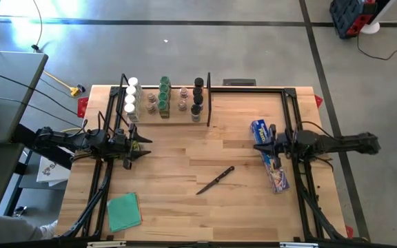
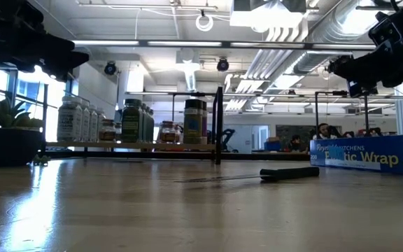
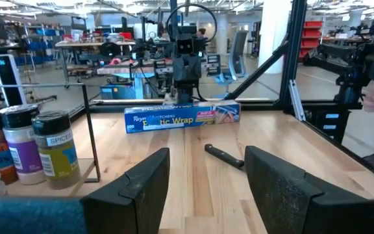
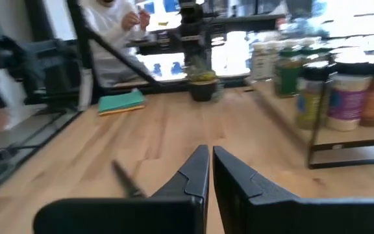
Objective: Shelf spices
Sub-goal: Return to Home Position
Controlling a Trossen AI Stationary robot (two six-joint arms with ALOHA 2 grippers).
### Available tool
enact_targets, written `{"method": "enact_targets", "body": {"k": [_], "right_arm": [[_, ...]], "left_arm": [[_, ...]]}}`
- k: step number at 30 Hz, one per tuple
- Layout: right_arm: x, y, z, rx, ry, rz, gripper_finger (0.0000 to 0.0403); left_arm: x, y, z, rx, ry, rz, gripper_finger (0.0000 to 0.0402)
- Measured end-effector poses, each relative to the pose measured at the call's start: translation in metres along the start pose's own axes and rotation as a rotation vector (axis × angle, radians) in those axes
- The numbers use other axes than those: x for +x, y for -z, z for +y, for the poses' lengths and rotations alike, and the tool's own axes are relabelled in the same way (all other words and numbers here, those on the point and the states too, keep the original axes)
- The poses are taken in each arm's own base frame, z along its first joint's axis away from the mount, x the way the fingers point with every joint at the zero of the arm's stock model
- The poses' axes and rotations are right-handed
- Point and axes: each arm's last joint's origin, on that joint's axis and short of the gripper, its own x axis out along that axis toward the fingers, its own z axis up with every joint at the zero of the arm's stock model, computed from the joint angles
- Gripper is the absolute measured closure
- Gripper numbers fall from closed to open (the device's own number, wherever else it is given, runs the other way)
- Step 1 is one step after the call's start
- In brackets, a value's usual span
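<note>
1. The spices (image 1: 164,96) all stand on the shelf (image 2: 145,145), which sits at 11 o'clock on the desk (image 1: 185,213).
2. From above I count three rows of caps: one white, one green and one black, with roughly four caps in each. A few clear brownish jars stand between the rows. I cannot fix the exact total.
3. The shelf has two black upright rods (image 1: 208,100), one at each end.
4. My left tool (image 1: 143,148) is at 9 o'clock, raised off the desk. It is near the shelf but apart from it, with its fingers partly open and empty.
5. My right tool (image 1: 259,146) is at 3 o'clock, above the one blue wrap box (image 1: 278,176). Its fingers are pressed together on nothing.
6. One knife (image 1: 216,180) lies toward 5 o'clock, and one green pad (image 1: 124,210) lies at 7 o'clock.
</note>
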Motion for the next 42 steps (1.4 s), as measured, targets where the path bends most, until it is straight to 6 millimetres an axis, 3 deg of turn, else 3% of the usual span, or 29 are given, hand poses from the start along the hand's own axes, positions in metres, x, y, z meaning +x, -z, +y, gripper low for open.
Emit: {"method": "enact_targets", "body": {"k": [42], "right_arm": [[0.0000, -0.0005, -0.0024, -0.036, 0.037, -0.005, 0.0387]], "left_arm": [[0.0000, 0.0000, 0.0000, 0.000, 0.000, 0.000, 0.0206]]}}
